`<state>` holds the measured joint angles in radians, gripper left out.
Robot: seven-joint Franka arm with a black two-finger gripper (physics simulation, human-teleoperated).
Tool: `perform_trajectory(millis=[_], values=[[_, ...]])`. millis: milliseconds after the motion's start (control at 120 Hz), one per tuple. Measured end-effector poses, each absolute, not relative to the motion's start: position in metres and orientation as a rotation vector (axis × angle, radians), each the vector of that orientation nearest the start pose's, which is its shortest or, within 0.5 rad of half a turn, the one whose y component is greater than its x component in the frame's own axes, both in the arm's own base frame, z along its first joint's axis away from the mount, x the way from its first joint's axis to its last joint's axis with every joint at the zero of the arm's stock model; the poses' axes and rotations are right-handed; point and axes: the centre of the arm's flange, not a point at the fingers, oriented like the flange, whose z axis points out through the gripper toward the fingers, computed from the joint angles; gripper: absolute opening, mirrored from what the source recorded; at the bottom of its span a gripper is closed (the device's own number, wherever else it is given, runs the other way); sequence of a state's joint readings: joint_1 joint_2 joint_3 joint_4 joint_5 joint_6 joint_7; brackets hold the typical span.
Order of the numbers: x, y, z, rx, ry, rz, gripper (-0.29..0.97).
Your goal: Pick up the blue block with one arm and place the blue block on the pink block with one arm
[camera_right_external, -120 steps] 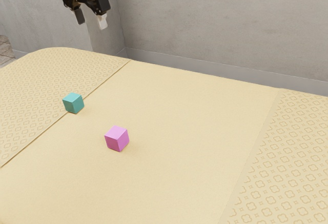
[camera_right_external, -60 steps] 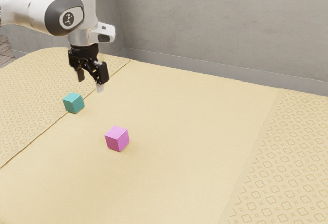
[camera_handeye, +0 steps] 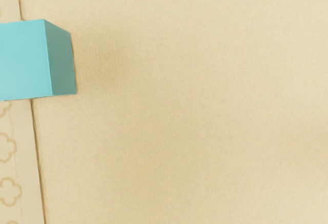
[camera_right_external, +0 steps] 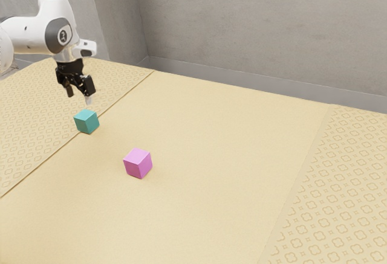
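While the gripper (camera_right_external: 79, 95) hangs open and empty above the blue block (camera_right_external: 86, 121) (camera_handeye: 31, 60), which sits beyond the pink block (camera_right_external: 138, 163) toward the exterior view's left, an off-centre descent could nudge it away.

No word, number or brand can be read anywhere. The round grey cap (camera_right_external: 62, 35) on the arm's (camera_right_external: 27, 31) joint bears a small dark mark, too small to make out. The counter's (camera_right_external: 242, 155) patterned borders show ornament only.
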<state>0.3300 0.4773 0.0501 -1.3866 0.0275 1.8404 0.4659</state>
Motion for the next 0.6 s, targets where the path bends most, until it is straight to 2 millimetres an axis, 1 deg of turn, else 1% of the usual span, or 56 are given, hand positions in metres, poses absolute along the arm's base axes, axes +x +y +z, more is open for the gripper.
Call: perform_trajectory(millis=[142,242,300,400,483,600], values=[[0.648,0.296,0.401,-3.121,0.165,0.109,0.68],[0.653,0.311,0.375,-3.130,0.196,0.134,0.68],[0.657,0.318,0.366,-3.132,0.211,0.128,0.68],[0.664,0.325,0.365,-3.115,0.242,0.089,0.68],[0.663,0.335,0.370,-3.095,0.252,0.062,0.68],[0.663,0.339,0.375,-3.083,0.283,0.044,0.68]])
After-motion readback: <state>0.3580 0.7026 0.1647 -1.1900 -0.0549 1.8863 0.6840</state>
